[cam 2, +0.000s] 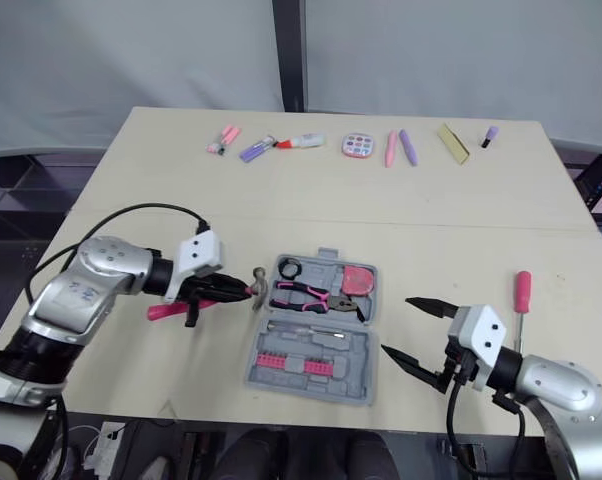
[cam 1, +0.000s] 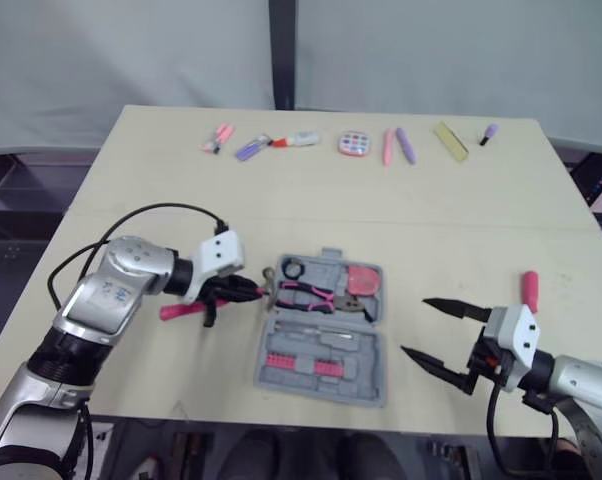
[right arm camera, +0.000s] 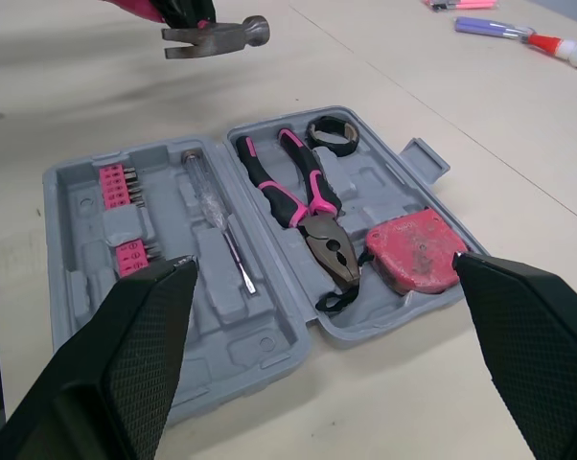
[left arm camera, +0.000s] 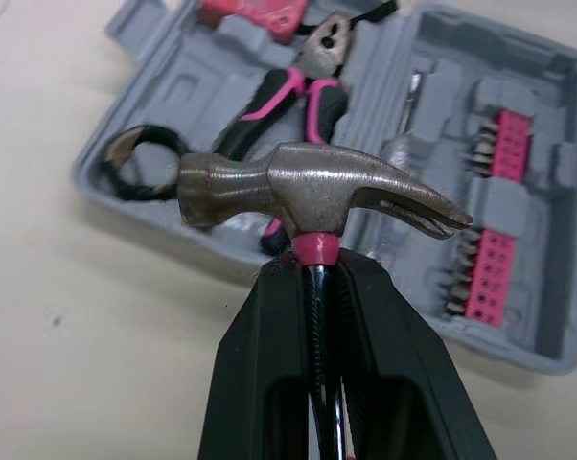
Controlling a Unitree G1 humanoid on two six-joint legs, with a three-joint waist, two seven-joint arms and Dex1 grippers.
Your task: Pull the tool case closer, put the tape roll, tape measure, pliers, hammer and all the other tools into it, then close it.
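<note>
Pinching the hammer (left arm camera: 308, 187) at its neck with the left gripper (cam 1: 251, 291), fingers closed just under the steel head, pink handle trailing back toward the arm. Holding that head just beside the left edge of the open grey tool case (cam 1: 359, 362), near the black tape roll (cam 1: 294, 268). Already seated in the case's far half: the tape roll, pink-and-black pliers (cam 1: 306, 293) and red tape measure (cam 1: 362, 280). In the near half, two rows of pink bits (cam 1: 303, 363) and a slim screwdriver (right arm camera: 217, 216). Holding the right gripper (cam 1: 414, 325) spread wide and empty, right of the case. Beyond it, on the table (cam 1: 161, 200), a pink-handled screwdriver (cam 1: 530, 290).
</note>
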